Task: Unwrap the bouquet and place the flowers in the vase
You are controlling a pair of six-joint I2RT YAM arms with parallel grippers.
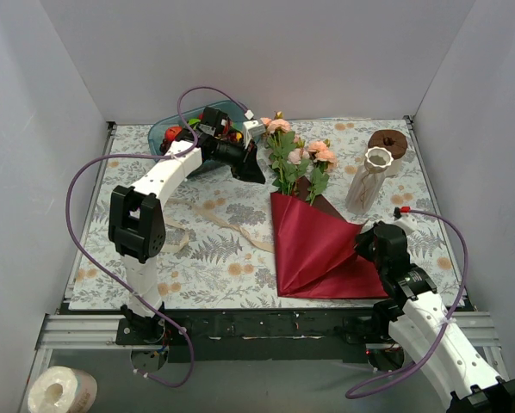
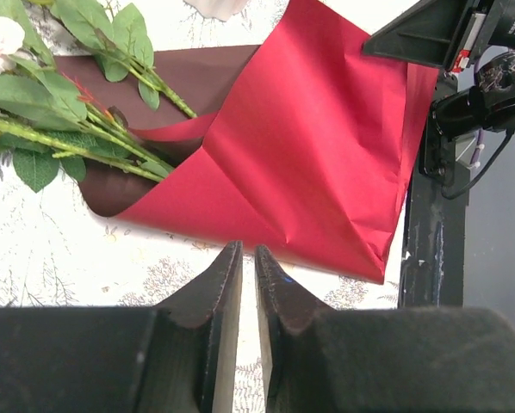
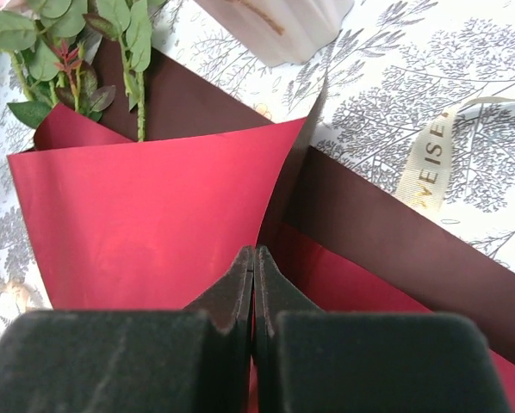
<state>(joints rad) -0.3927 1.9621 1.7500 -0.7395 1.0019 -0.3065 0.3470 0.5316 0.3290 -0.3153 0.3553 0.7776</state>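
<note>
Here, we are pinching the paper wrap's right edge with the right fingers closed. The bouquet is lying mid-desk, stems pointing toward the near edge, while the left fingers are hovering barely parted and empty.

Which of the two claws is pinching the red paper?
The right gripper, closed on an edge of the red paper; the left gripper hangs clear of it, holding nothing.

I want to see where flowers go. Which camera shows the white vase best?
The top camera: the whole vase shows, wavy rim included. The right wrist view catches only part of it at its top edge; the left wrist, just a pale sliver, perhaps it.
</note>
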